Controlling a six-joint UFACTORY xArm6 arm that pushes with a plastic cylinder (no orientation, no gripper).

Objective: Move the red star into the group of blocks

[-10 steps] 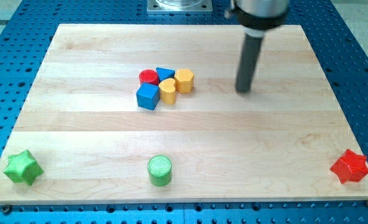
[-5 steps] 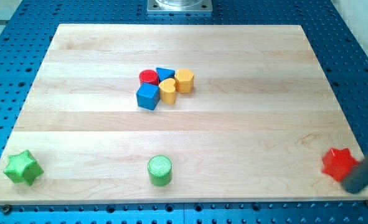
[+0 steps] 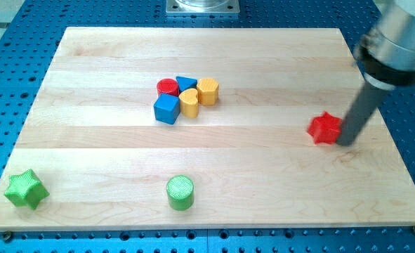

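Rod's tip (image 3: pixel 346 143) touching red star (image 3: pixel 324 128), right beside it. No grabbing tool; nothing held.

My arm enters from the view's upper right; its dark rod slants down and slightly leftward, my tip (image 3: pixel 345 143) resting at board height.

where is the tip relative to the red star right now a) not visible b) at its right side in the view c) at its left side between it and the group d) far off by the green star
b, my tip sits against the view's right side of the red star, so the star lies between it and the group of blocks over toward the view's left.
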